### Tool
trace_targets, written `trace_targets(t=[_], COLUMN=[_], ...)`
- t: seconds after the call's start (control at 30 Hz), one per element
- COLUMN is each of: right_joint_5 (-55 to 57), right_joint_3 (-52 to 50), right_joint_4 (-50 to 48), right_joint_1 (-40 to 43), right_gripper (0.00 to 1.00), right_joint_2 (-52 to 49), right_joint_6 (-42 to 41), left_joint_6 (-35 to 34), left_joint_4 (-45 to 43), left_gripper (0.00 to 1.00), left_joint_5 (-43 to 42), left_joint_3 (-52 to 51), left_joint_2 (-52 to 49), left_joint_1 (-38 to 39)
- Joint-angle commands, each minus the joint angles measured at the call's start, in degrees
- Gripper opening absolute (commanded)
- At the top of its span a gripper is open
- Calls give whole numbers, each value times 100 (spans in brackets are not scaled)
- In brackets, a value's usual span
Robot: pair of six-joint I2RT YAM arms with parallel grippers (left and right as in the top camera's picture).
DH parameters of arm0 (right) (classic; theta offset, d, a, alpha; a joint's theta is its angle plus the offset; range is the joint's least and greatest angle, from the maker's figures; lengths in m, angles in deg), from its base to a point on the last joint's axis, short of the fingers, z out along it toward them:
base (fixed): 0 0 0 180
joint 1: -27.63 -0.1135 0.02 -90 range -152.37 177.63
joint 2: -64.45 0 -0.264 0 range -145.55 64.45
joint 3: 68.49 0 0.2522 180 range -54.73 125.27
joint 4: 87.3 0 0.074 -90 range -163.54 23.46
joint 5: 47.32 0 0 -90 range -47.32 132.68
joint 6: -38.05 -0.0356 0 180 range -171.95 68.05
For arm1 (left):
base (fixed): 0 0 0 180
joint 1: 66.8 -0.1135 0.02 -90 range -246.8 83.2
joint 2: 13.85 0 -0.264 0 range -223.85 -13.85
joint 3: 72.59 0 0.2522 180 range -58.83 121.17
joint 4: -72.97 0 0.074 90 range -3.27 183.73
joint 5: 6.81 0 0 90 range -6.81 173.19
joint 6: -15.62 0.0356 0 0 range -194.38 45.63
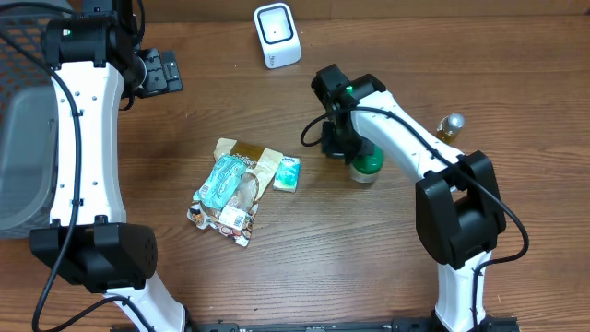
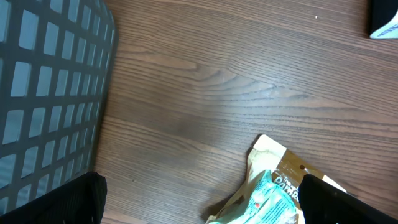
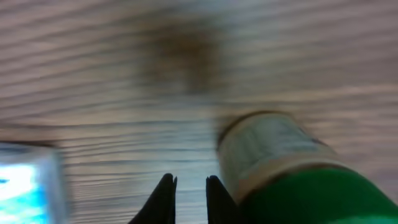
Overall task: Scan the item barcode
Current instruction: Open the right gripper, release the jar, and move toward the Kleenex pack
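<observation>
A bottle with a green cap [image 1: 366, 164] stands right of centre. My right gripper [image 1: 339, 138] is low beside it. In the right wrist view the jaws [image 3: 191, 186] are almost together with only bare table between them, and the bottle [image 3: 273, 149] sits just outside the right finger, blurred. The white barcode scanner [image 1: 277, 35] stands at the back centre. My left gripper [image 1: 155, 74] hangs wide open at the back left, holding nothing. Its fingers frame bare wood and the corner of a brown and teal packet [image 2: 273, 186].
A pile of snack packets [image 1: 230, 189] lies mid-table, with a small teal box [image 1: 288, 173] beside it. A grey-capped bottle [image 1: 450, 126] stands at the right. A grey mesh basket [image 1: 23, 157] fills the left edge, also in the left wrist view [image 2: 43, 93].
</observation>
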Motion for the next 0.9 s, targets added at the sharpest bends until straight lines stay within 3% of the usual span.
trace_targets(t=[0.0,0.23,0.5,0.67,0.8,0.87], right_joint_5=[922,1467,1351,208,-669,-1003], right_joint_3=[-31,-31,-31,-31,-31,-31], right_joint_4=[400,1388,1580,1298,874,625], right_joint_1=[212,638,1108,1001,769,592], right_gripper=[15,19,19,19,28,46], right_joint_2=[98,98,98,98,98,98], right_joint_6=[-234,-234,-299,-236,184,181], left_joint_6=[-59,-59,-57,-57,-57,-57], left_joint_4=[-9,-9,-9,-9,-9,-9], left_gripper=[100,100,100,100,100,99], left_joint_5=[11,11,11,11,11,11], left_joint_3=[74,74,74,74,74,74], left_joint_2=[87,87,87,87,87,87], left_joint_1=[-20,-20,-20,-20,-20,-20])
